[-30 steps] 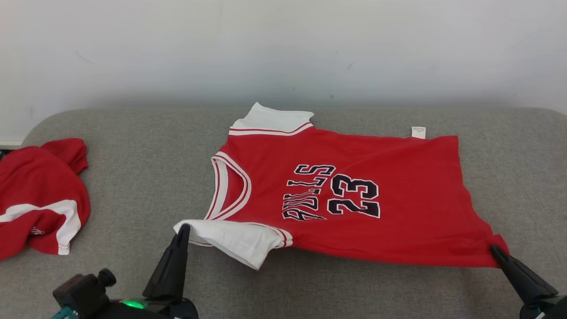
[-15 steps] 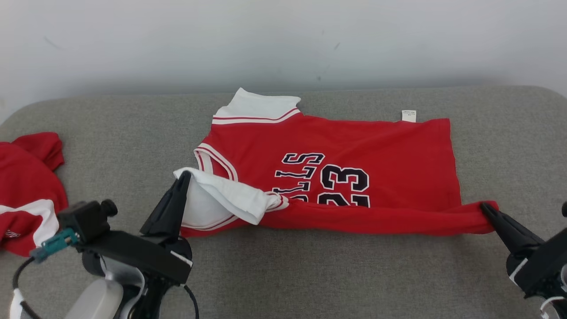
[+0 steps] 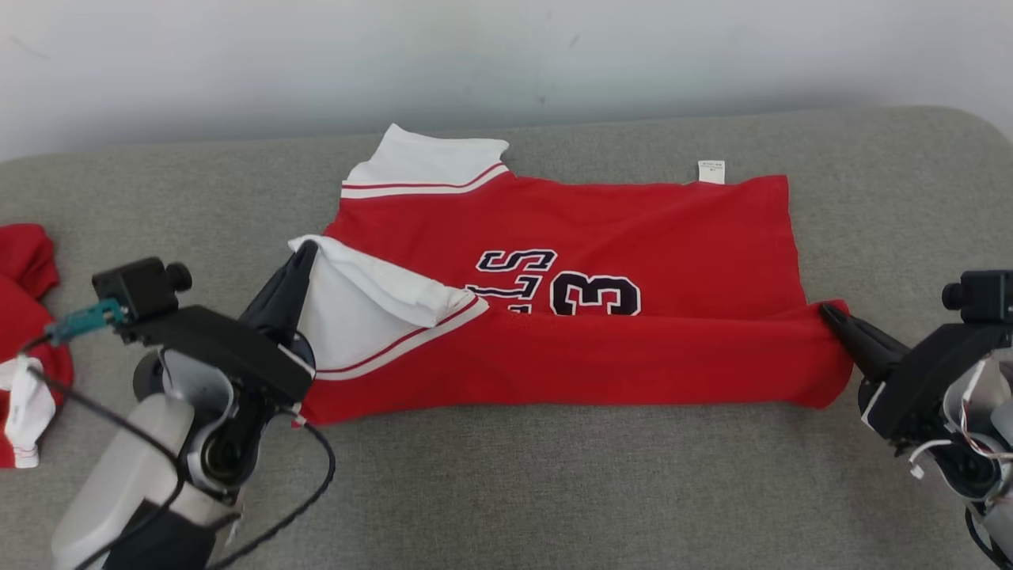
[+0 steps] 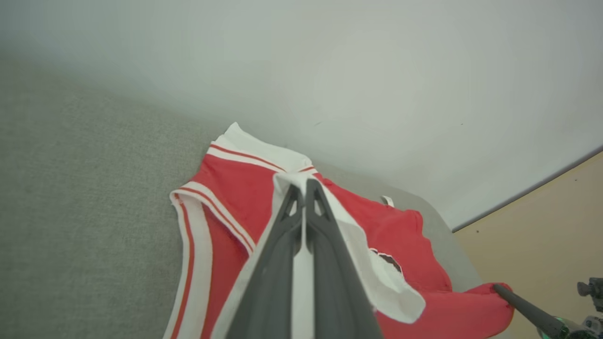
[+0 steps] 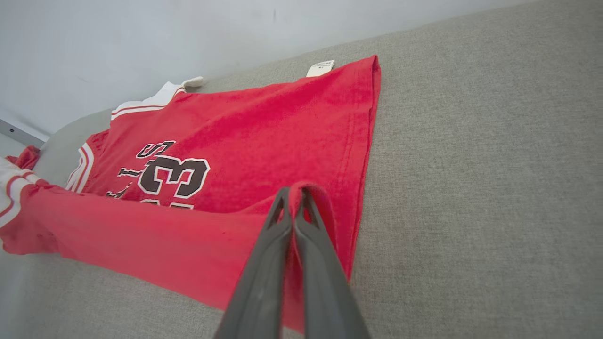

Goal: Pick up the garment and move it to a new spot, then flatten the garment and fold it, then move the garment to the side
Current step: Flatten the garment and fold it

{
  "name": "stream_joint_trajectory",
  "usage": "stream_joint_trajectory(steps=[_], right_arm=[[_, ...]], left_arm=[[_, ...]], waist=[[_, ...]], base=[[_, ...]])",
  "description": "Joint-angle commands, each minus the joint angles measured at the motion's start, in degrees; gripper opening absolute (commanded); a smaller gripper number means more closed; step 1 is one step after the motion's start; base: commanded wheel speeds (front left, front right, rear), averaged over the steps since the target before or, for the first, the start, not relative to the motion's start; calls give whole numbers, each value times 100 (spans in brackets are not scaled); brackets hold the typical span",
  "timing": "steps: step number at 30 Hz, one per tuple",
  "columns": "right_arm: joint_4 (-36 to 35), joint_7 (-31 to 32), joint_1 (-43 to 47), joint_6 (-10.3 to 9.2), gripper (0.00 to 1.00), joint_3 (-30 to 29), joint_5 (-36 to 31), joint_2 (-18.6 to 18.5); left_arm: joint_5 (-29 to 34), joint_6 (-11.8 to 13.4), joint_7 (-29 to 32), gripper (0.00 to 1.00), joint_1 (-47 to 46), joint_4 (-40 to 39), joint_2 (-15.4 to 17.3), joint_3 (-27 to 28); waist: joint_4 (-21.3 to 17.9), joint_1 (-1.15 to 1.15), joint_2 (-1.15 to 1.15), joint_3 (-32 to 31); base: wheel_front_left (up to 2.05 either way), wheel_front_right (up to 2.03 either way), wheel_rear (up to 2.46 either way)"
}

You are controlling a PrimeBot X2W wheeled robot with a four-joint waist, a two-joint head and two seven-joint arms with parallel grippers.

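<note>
Grey fabric covers the table, and a red basketball jersey with white sleeves lies across its middle, collar end toward the robot's left and hem toward its right. It looks moved and flattened already: the far half lies smooth and flat, with its care label sticking out at the far edge.

The fold is under way but not finished. The near long edge is lifted and doubled back over the body, so the print is half covered. The left pincer is closed tight on the white near sleeve, as the left wrist view shows with cloth nipped between its tips. The right pincer is likewise clamped on the near hem corner, red cloth bunched at its tips. By my reckoning, what remains is to lay that edge down on the far one, let go, perhaps fold again, then shift the jersey to the side.

A second red-and-white garment lies crumpled at the table's left end, well apart. A pale wall rises close behind the far edge. A black cable loops from the left arm near the jersey's near left corner. Nothing lies on the cloth in the fold's way.
</note>
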Motion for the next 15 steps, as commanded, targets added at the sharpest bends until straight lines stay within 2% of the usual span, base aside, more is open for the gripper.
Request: stream_joint_trajectory(steps=[1, 6, 15], right_arm=[[115, 11, -158, -2, 0, 70, -20, 64], [423, -50, -502, -2, 0, 351, -128, 121], [905, -233, -1062, -2, 0, 901, -52, 301]], left_arm=[[-58, -51, 42, 0, -190, 186, -4, -5], [-309, -131, 209, 0, -546, 721, -149, 23], [-271, -206, -39, 0, -1041, 1572, -177, -217]], waist=[[-45, -1, -1, 85], [-107, -1, -1, 194], [-228, -1, -1, 383]], base=[[0, 0, 0], [0, 0, 0], [0, 0, 0]])
